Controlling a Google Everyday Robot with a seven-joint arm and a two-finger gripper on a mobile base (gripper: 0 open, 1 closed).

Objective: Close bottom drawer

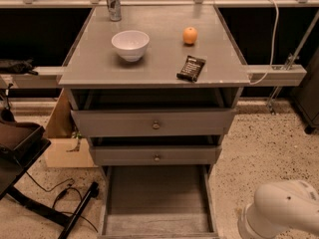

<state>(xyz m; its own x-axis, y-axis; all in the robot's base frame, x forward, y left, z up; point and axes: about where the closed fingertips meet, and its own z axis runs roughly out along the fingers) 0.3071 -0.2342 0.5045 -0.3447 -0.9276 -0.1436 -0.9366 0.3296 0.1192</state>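
Bottom drawer (157, 198) sits pulled way out below the other two. My gripper's out of shot, so I can't tell its state; only my white arm (284, 210) shows lower right. I'd push flat on the front's middle, straight in, so it doesn't rack.

The narrow grey wooden bottom drawer (157, 203) stands pulled far out, showing its worn grey floor. Directly above it sit a mid-width grey drawer (155, 156) and a tall-fronted grey drawer (153, 124). Higher still, the grey worktop (92, 63) carries a white bowl (130, 44), an orange (190, 35), a dark snack bar (191, 67) and a silver can (114, 2). A rounded white robot arm segment (284, 214) is right of the bottom drawer. The gripper lies outside the view.
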